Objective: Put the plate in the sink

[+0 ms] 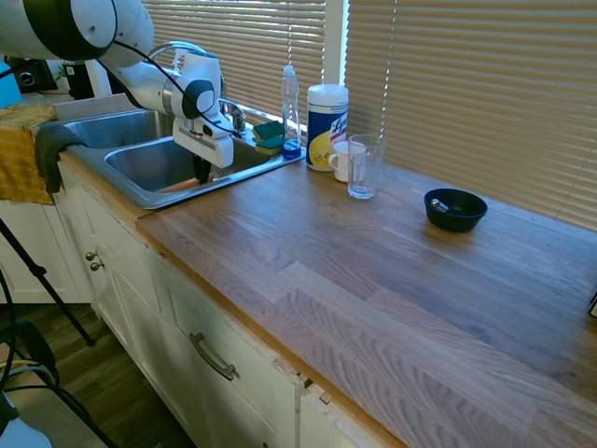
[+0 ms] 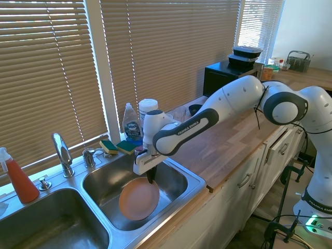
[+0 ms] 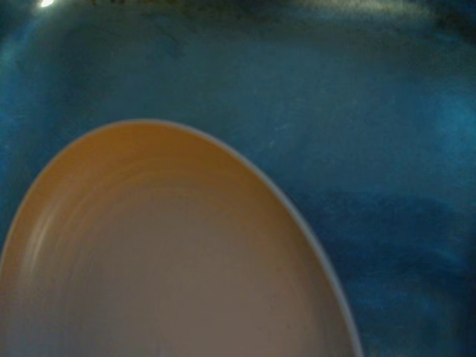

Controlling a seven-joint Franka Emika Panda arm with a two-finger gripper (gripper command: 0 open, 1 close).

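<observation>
The peach-orange plate is down inside the right basin of the steel sink, close to its bottom and over the drain. My gripper reaches down into that basin and is shut on the plate's rim on the counter side. From the other side only a sliver of the plate shows behind the sink's front rim, with the gripper just above it. In the wrist view the plate fills the lower left, with the basin floor around it.
Behind the sink stand a chrome faucet, sponges, a soap bottle and a wipes canister. A mug, a glass and a dark bowl sit on the wooden counter. A yellow towel hangs at the sink's left.
</observation>
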